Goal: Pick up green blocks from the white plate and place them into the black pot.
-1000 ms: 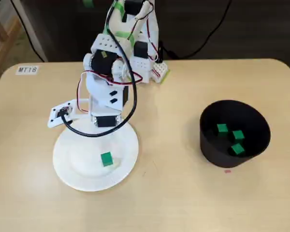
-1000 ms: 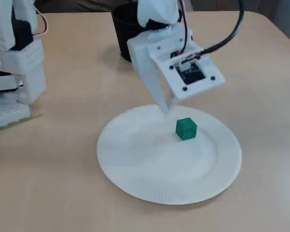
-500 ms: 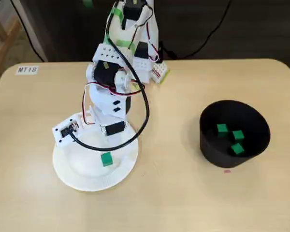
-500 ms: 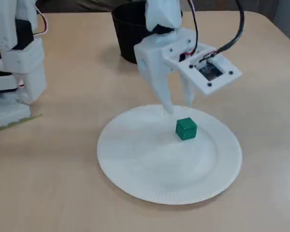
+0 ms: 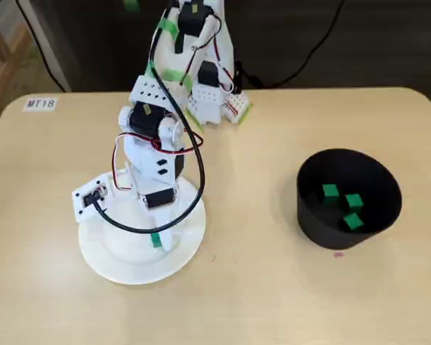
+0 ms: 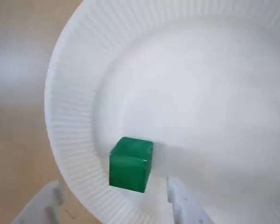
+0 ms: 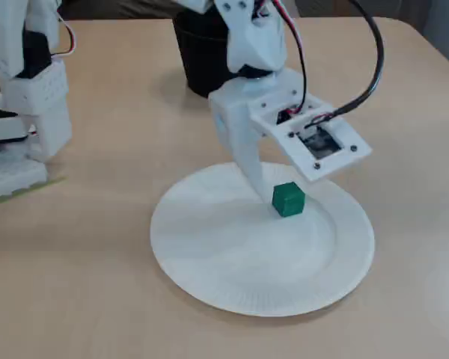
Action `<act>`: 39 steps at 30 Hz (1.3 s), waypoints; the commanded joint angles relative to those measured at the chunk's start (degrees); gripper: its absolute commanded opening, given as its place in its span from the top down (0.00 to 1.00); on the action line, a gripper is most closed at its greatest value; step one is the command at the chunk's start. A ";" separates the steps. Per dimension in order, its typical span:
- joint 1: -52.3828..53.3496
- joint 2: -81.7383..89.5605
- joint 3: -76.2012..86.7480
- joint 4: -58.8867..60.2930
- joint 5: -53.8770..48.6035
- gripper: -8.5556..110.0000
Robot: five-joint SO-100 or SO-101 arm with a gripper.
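Now your white two-finger gripper (image 6: pixel 113 205) straddles the small green cube (image 6: pixel 130 163), wide open; closing off-centre could shove it sideways off the white paper plate (image 6: pixel 70 102).

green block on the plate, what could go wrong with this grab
The open gripper straddles the green block, which sits nearer one finger, so closing may shove or twist it. It lies near the ribbed rim of the white plate; the outer finger could press that rim and tip the plate.
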 commanded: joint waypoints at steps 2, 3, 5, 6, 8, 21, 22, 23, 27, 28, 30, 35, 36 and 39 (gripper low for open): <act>0.18 -0.79 -3.43 -0.44 0.26 0.67; 0.18 -1.32 -3.69 -0.44 0.26 0.67; 0.26 -2.37 -4.22 -0.44 0.26 0.68; 0.35 -2.81 -4.48 -0.44 0.26 0.69; 0.62 -3.69 -5.10 -0.44 0.35 0.70; 1.76 -6.77 -7.03 -1.85 1.67 0.95; 1.85 -6.86 -7.03 -2.02 1.67 0.95; 2.02 -6.86 -7.03 -2.02 1.58 0.95; 2.29 -5.80 -7.38 -2.11 2.20 0.95; 2.29 -4.92 -7.38 -2.11 2.90 0.95; 1.67 -1.85 -7.38 -2.11 4.75 0.95; -4.75 11.78 -7.38 -3.52 14.24 0.95; -6.94 14.77 -7.29 -4.22 17.05 0.95; -14.68 23.03 -7.12 -5.19 26.98 0.95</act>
